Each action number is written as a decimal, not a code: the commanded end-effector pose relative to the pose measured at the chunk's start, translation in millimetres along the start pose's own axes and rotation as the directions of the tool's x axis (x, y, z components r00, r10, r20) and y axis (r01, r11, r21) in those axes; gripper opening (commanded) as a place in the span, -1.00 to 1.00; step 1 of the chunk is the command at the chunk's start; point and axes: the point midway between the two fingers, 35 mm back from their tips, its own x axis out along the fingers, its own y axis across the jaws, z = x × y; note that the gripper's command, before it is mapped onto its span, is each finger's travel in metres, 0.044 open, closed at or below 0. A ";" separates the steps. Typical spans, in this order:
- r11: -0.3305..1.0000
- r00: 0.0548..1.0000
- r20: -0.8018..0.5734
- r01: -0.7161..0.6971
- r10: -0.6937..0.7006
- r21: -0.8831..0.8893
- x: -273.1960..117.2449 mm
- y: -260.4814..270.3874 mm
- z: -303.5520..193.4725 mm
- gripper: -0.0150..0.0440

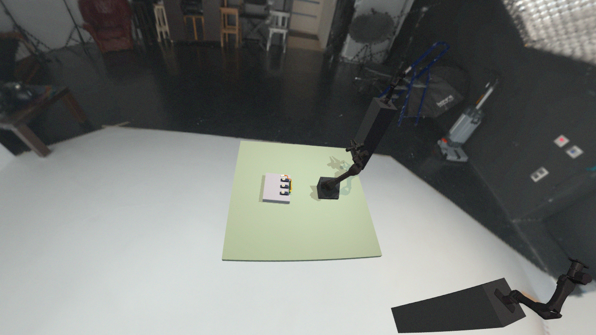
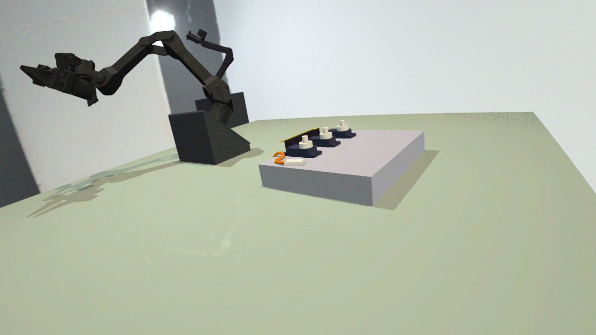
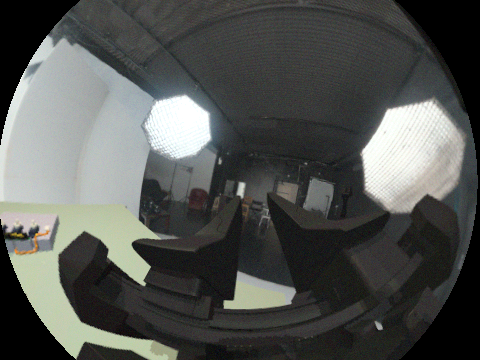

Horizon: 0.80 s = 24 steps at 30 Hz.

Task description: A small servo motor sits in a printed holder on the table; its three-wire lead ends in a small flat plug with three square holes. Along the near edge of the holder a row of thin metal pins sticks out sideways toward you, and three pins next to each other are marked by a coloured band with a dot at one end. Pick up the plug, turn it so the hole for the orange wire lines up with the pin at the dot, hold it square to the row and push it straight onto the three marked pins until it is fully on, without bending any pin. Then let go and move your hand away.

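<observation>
Plug (image 2: 294, 162), well apart from end effector (image 1: 354, 145) (image 2: 25, 70) (image 3: 254, 196)

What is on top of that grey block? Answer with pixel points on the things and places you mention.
Three dark blue servos with cream knobs, beside a small white plug (image 2: 294, 162) with an orange wire. Whatever lies directly beneath them on the block is covered.

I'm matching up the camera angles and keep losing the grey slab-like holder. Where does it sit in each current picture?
Top: the grey slab-like holder is just left of centre, on the pale green table top.
Exterior: right of centre, in the upper half.
Wrist: at the far left edge, below mid-height, partly cut off.
Shared landmark: the pale green table top under it.
</observation>
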 end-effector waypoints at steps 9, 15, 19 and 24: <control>0.994 0.994 -0.018 -0.112 0.112 -0.011 63.5 55.4 64.8 -0.10; 0.985 0.985 -0.021 -0.170 0.170 -0.029 95.5 96.9 106.1 -0.10; 0.983 0.983 -0.024 -0.182 0.181 -0.037 101.6 106.6 114.7 -0.10; 0.974 0.975 -0.027 -0.220 0.219 -0.056 116.1 135.7 137.5 -0.10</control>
